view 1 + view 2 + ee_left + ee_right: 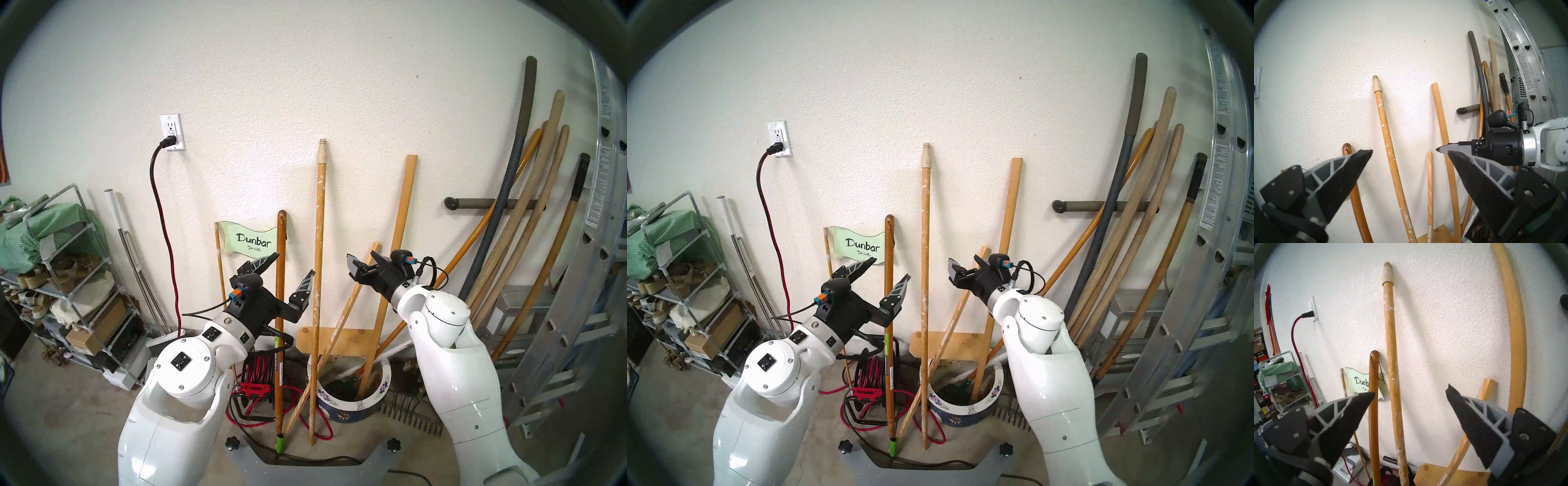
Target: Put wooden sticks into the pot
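Observation:
The blue flowered pot (342, 415) with its white rim (384, 376) sits on the floor at the wall. The flat slat (395, 264) stands in it and leans on the wall. The paint-speckled pole (319, 254) with a cream tip stands on the floor just left of the pot. A thin square stick (334, 339) slants across, its foot on the floor. My left gripper (294, 263) is open and empty, short of the pole (1388, 144). My right gripper (361, 256) is open and empty by the thin stick's top (1486, 387), left of the slat (1515, 327).
A brown handle with a green end (280, 322) and the Dunbar Drive flag (252, 242) stand left of the pole. A red cord reel (259, 370) lies below my left arm. Garden-tool handles (529, 237), a ladder (576, 322) and a rake (410, 419) crowd the right; a shelf rack (68, 271) stands left.

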You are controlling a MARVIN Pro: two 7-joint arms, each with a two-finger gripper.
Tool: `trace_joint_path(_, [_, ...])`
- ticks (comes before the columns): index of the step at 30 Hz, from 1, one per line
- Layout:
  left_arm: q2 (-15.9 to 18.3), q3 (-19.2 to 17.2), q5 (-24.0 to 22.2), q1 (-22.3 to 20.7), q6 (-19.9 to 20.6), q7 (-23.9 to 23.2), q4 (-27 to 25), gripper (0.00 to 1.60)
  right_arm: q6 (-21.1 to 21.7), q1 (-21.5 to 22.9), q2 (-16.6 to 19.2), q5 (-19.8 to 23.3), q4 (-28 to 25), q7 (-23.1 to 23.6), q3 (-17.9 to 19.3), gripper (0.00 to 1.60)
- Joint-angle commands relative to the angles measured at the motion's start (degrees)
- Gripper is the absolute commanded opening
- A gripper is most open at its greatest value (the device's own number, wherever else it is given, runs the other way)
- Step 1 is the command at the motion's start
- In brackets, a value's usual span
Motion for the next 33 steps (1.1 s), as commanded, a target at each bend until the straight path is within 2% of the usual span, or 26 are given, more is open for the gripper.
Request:
trace_joint_path(1, [0.0,0.0,0.0,0.0,0.0,0.0,0.0,1.60,-2.7,4.2,-0.4,-1.3,4.4,1.3,-2.1,1.60])
trace_joint_path(18, [0.0,0.0,0.0,0.0,0.0,0.0,0.0,1.60,-5.8,8.1,-2.4,-4.3,13.5,2.3,-5.4,1.60])
trace_joint_path(33, [0.0,0.0,0.0,0.0,0.0,0.0,0.0,1.60,-9.1,12.9,-6.0,-7.5,22.2,-0.5,-7.6,1.60])
